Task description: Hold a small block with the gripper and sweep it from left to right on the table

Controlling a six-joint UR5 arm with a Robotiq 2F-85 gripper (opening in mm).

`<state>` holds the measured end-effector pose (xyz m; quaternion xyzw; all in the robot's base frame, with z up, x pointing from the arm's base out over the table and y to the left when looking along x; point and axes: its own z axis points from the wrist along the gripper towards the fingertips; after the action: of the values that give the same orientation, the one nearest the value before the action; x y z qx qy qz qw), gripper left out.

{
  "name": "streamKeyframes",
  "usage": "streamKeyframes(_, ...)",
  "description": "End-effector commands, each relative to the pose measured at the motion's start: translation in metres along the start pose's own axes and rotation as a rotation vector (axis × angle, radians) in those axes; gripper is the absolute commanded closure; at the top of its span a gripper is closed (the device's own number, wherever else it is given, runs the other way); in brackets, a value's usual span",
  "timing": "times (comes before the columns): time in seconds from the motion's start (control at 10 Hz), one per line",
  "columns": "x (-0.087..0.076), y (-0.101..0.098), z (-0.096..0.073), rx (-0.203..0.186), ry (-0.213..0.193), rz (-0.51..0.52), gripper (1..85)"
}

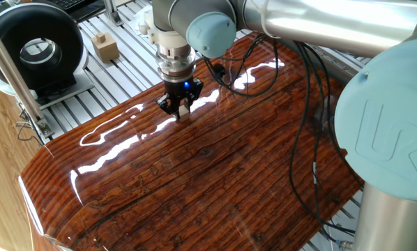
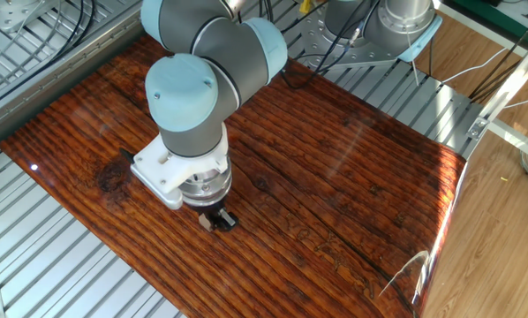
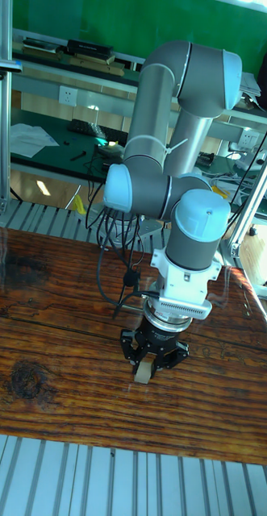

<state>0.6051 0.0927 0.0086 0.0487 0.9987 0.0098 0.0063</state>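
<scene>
The black two-fingered gripper (image 1: 180,110) points straight down onto the table (image 1: 194,188), near its far edge in one fixed view. It is shut on the small block (image 1: 183,114), a tiny pale beige cube that rests on the glossy reddish-brown board. In the tall fixed view the gripper (image 3: 148,363) holds the small block (image 3: 143,370) close to the table's (image 3: 52,347) front edge. From the other fixed view, the wrist hides most of the gripper (image 2: 218,220), and only a pale sliver of the small block (image 2: 208,223) shows on the table (image 2: 352,177).
A larger tan wooden block (image 1: 105,47) and a black round device (image 1: 34,45) stand on the ribbed aluminium frame (image 1: 118,77) beyond the board. Black cables (image 1: 307,118) hang over the board's right side beside the arm's big base (image 1: 390,146).
</scene>
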Motion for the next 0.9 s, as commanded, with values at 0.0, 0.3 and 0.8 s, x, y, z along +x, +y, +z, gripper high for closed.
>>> streamKeyframes(0.0,-0.002,0.009,0.001,-0.011,-0.001,0.017,84.7)
streamKeyframes(0.3,-0.002,0.015,0.001,-0.010,-0.005,0.025,84.7)
streamKeyframes(0.8,-0.002,0.021,0.004,-0.016,-0.001,0.035,84.7)
